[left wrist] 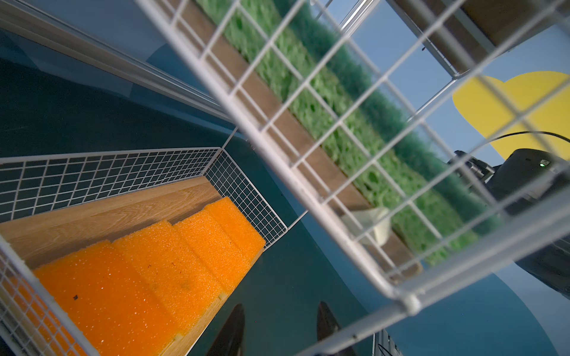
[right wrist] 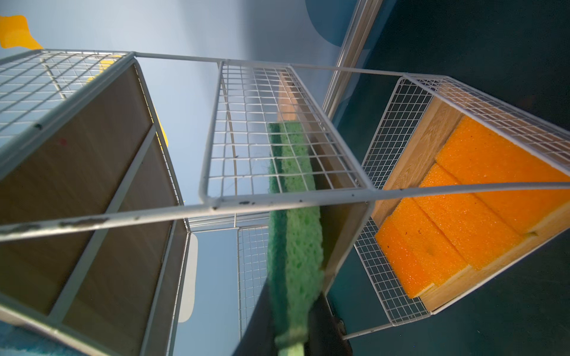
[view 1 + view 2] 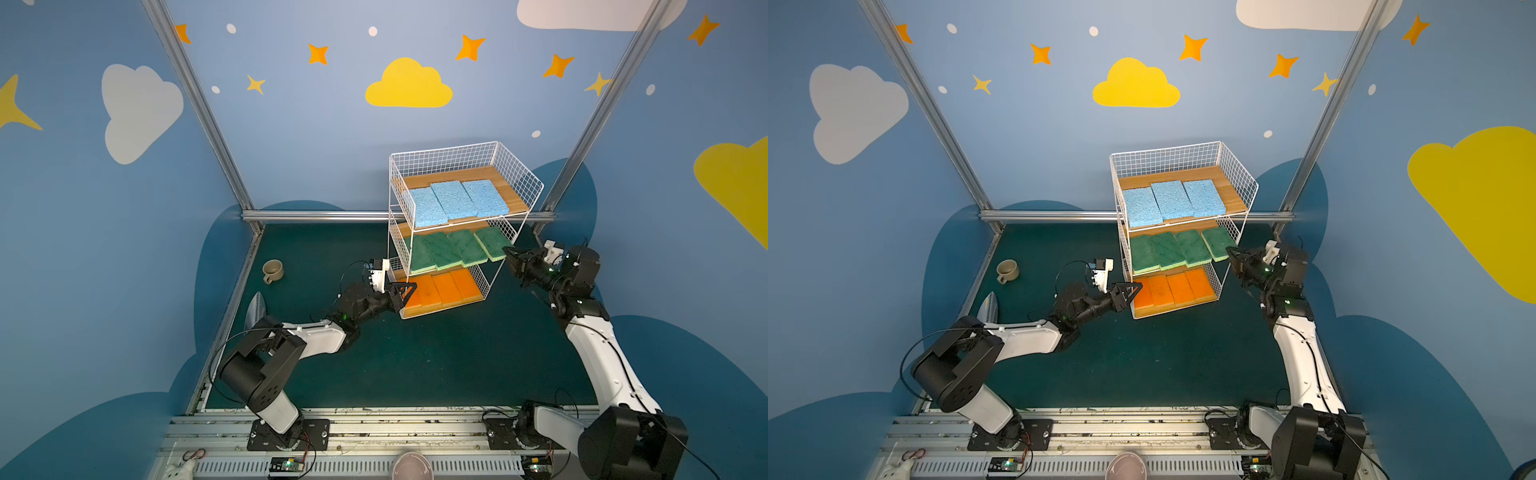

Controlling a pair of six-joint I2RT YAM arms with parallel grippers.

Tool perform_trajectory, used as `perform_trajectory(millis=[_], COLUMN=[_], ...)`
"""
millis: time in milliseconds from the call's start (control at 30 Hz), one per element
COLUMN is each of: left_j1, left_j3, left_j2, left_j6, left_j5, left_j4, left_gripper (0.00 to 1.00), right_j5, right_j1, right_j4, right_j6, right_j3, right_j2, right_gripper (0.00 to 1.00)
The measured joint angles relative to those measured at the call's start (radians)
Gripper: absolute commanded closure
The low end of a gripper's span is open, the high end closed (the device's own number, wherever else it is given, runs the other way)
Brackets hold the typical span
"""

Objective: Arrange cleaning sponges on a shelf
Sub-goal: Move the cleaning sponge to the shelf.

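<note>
The shelf [image 3: 515,170] has three boards. Three blue sponges [image 3: 451,199] lie side by side on the top one, four green sponges [image 3: 444,249] on the middle one and four orange sponges [image 3: 442,289] on the bottom one. The right claw [image 3: 509,252] pinches the end green sponge [image 2: 293,262] by its near edge. The left claw [image 3: 409,291] hangs at the end of the orange row, jaws apart and empty.
</note>
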Motion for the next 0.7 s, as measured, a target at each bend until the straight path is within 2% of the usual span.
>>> perform_trajectory(millis=[433,600,700], left_j1=[0.0,0.0,0.0], left_j3=[0.0,0.0,0.0], left_j2=[0.004,0.004,0.004], left_j6=[0.0,0.0,0.0], left_j5=[0.0,0.0,0.0], left_j4=[0.007,0.007,0.007], left_gripper=[0.63,0.63,0.63], right_j5=[-0.009,-0.009,-0.008], right_j1=[0.01,0.017,0.023], right_j4=[0.024,0.037,0.048], right_j6=[-0.01,-0.009,-0.009], right_j3=[0.007,0.024,0.036], right_j2=[0.068,0.1,0.111], right_gripper=[0.82,0.73,0.61])
